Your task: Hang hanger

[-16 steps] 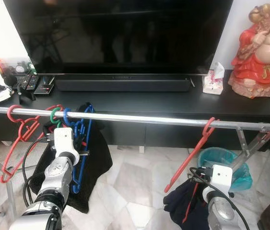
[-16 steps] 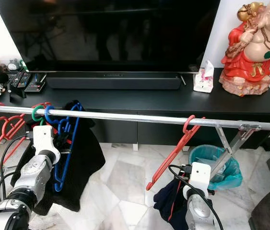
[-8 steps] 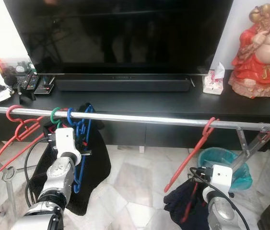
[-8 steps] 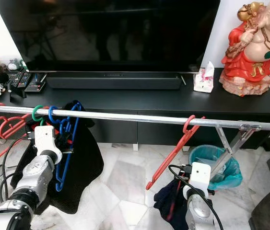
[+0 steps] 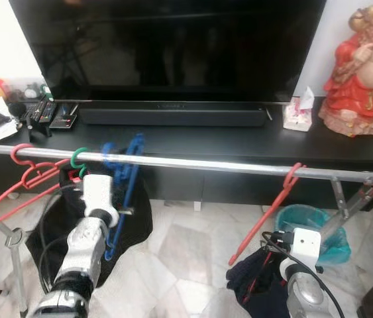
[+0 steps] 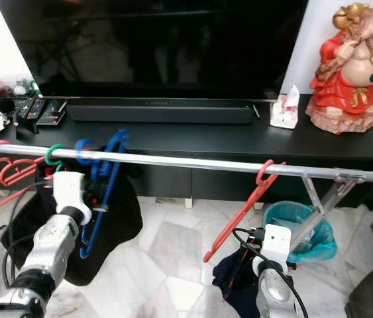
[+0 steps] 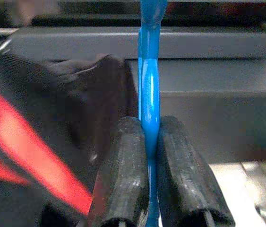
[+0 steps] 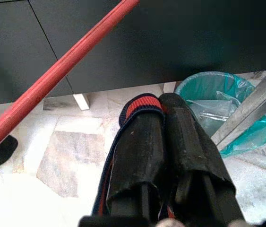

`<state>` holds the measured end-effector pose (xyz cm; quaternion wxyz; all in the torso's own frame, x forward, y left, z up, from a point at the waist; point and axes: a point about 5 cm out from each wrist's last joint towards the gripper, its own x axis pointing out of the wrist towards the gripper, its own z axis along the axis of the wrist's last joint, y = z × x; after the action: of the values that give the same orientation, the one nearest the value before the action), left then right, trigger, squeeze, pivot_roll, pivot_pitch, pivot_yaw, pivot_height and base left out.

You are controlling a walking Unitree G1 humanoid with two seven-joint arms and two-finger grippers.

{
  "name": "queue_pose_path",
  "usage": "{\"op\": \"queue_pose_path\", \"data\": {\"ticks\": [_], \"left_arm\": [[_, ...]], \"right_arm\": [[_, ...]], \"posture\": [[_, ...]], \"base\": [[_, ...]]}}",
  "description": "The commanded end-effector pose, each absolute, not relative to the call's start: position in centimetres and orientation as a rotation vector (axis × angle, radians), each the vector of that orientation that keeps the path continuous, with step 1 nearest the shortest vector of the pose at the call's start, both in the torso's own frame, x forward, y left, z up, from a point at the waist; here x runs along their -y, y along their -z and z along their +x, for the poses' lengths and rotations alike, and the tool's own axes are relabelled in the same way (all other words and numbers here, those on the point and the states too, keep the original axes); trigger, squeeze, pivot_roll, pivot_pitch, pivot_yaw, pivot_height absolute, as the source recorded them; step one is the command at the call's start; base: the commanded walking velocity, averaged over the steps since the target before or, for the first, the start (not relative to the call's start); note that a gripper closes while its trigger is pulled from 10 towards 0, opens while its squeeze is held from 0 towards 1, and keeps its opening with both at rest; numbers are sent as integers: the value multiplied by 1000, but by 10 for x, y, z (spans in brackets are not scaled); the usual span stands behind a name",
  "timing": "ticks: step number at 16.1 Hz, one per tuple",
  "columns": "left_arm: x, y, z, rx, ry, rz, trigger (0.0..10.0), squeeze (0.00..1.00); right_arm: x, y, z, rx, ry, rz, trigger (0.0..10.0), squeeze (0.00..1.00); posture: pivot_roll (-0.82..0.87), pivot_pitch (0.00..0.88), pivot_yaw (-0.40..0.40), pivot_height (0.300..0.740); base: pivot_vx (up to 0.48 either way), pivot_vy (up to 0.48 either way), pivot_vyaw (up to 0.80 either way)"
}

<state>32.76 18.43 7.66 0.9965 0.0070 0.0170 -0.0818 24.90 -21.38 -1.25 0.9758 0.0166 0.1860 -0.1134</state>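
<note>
A silver rail (image 5: 206, 164) runs across in front of me. A blue hanger is at its left part, tilted, and my left gripper (image 7: 149, 130) is shut on a blue hanger bar (image 7: 149, 71) just below the rail. Beside it are a green hook (image 5: 78, 159) and a red hanger (image 5: 20, 193) at the rail's left end. Another red hanger (image 5: 266, 215) hangs slanted near the right end. Low down on the right, my right gripper (image 8: 163, 106) is shut on a dark garment with red trim (image 8: 140, 106), which bunches near the floor (image 5: 249, 288).
Behind the rail stands a black console (image 5: 239, 142) with a TV (image 5: 173, 46), a soundbar (image 5: 173, 116), remotes (image 5: 47, 114), a tissue box (image 5: 297, 114) and a red statue (image 5: 362, 73). A black cloth (image 5: 57, 228) hangs below the left hangers. A teal bin (image 5: 312, 228) sits under the rail's right brace (image 5: 355, 202).
My left gripper has shifted right, carrying the blue hanger's top right and slightly up along the rail. The left red hanger has swung outward. The right arm has stayed put.
</note>
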Motion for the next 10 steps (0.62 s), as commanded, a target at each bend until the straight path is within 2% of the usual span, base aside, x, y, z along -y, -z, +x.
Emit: {"op": "queue_pose_path", "data": {"ticks": [1,6,10], "left_arm": [[-179,-91,331,25,232,57,10000,0],[-187,-54,290,-131,406,197,10000,0],[-198,-44,273,-177,371,195,10000,0]], "right_arm": [[211,9,251,-345,222,32,10000,0],[209,10,251,-347,218,36,10000,0],[207,11,250,-352,215,39,10000,0]], "posture": [[-215,0,33,740],[-209,0,38,740],[-202,0,39,740]], "base": [[0,0,0],[0,0,0],[0,0,0]]}}
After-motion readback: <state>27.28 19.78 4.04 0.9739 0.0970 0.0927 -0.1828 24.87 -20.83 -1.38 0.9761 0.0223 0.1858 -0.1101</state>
